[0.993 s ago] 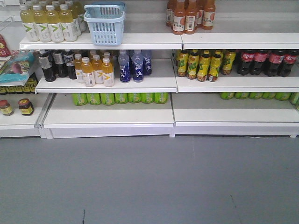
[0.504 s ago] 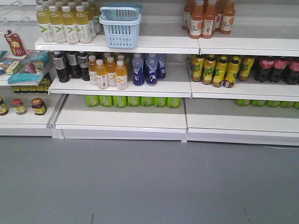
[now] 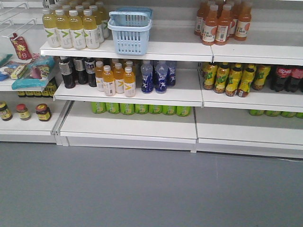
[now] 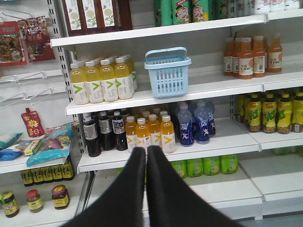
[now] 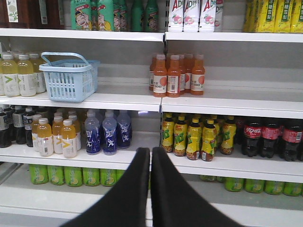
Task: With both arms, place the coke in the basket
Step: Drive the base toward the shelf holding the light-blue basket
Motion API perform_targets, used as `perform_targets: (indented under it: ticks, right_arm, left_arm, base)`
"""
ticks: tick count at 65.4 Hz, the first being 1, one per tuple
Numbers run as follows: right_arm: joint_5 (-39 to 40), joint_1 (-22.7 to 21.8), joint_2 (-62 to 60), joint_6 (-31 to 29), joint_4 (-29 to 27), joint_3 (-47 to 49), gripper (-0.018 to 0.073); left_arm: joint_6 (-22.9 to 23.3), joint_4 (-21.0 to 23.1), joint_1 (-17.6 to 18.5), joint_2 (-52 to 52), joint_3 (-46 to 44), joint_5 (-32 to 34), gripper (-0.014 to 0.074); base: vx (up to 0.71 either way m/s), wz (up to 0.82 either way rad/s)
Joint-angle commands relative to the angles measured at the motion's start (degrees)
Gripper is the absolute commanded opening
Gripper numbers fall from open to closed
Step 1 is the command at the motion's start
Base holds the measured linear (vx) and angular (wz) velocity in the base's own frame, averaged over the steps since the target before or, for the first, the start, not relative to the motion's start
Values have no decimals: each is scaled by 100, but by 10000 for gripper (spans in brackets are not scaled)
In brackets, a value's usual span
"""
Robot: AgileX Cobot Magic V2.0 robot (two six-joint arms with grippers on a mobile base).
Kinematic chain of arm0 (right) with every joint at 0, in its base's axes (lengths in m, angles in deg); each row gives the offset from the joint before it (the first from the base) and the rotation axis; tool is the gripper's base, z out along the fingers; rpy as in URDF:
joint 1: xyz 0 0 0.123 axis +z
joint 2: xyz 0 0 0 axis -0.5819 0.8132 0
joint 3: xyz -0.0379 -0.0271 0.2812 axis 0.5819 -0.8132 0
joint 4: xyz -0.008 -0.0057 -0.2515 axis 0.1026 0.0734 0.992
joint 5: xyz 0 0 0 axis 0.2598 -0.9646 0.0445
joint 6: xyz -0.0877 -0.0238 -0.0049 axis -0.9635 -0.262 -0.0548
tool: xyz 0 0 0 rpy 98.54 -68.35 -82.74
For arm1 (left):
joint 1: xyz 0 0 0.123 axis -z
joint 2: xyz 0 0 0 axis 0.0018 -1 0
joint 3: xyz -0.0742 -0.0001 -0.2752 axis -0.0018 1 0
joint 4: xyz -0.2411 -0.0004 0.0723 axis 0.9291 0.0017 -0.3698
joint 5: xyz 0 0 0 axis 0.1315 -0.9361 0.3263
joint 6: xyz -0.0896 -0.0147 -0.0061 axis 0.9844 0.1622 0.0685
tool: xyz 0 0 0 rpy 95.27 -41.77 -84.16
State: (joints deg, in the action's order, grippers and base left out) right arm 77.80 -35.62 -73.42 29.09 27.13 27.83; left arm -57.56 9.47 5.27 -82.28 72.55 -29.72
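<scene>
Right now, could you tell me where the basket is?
Front view: the basket stands on the upper shelf, left of centre, right of the yellow bottles.

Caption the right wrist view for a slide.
Right arm's shut tool faces supermarket shelving: pale blue basket on one shelf, Coca-Cola bottles on the next shelf down, far right.

White shop shelves (image 3: pixel 175 47) carry, on the upper board, pale yellow bottles (image 3: pixel 71 30) at left, the blue basket (image 3: pixel 129 33) beside them and orange bottles (image 3: pixel 222 26) at right, with red-labelled cola bottles (image 3: pixel 285 78) far right on the board below
</scene>
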Motion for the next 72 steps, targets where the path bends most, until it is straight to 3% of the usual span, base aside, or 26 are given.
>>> perform_targets:
  ticks: [1, 72]
  right_arm:
    - [402, -32, -106, -43, 40, -63, -5]
    - [396, -32, -106, -43, 40, -63, -5]
  left_arm:
    - [49, 51, 7, 103, -8, 403, -6]
    - [49, 51, 7, 103, -8, 403, -6]
  base:
    - [15, 1]
    - [16, -1]
